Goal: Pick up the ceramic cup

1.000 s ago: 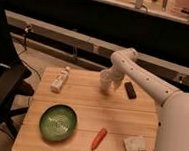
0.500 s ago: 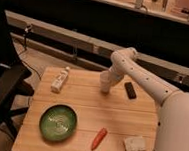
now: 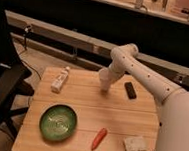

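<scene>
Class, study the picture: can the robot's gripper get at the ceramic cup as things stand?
No, there is no ceramic cup to be seen on the table. The small white tapered thing near the wooden table's far edge is the gripper itself, held above the table; the black bar lies off to one side.

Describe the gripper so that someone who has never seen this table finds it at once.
Start at the wooden table and go to its far edge, right of the middle, where the white arm comes down. The gripper is right there. It is small, plain white and tapered, unlike the labelled white bottle at far left and the flat black object to its right.
</scene>
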Action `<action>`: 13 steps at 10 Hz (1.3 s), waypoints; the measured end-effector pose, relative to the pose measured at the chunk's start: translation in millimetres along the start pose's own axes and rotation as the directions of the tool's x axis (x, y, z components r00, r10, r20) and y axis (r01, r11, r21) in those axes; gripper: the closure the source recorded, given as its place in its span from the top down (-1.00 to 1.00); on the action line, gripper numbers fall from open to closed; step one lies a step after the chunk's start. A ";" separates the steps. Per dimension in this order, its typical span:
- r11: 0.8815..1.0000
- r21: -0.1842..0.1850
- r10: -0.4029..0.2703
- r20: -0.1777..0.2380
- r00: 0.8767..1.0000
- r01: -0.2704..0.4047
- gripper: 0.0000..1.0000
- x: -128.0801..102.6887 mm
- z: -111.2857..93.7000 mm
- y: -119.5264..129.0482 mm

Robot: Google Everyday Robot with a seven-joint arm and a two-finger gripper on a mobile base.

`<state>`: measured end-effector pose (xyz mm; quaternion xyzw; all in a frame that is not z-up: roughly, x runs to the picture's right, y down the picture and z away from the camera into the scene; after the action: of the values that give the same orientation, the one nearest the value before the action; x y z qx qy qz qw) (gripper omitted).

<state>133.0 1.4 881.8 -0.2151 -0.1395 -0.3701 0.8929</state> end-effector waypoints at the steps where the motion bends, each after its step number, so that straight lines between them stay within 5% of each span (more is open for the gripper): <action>1: 1.000 0.002 0.005 -0.001 1.000 -0.005 -0.99 1.2 -0.6 -1.0; 13: 1.000 0.015 -0.019 -0.003 1.000 0.019 -0.99 6.0 -25.7 -11.3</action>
<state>131.3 -21.9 865.0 -0.2067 -0.1429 -0.3778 0.8911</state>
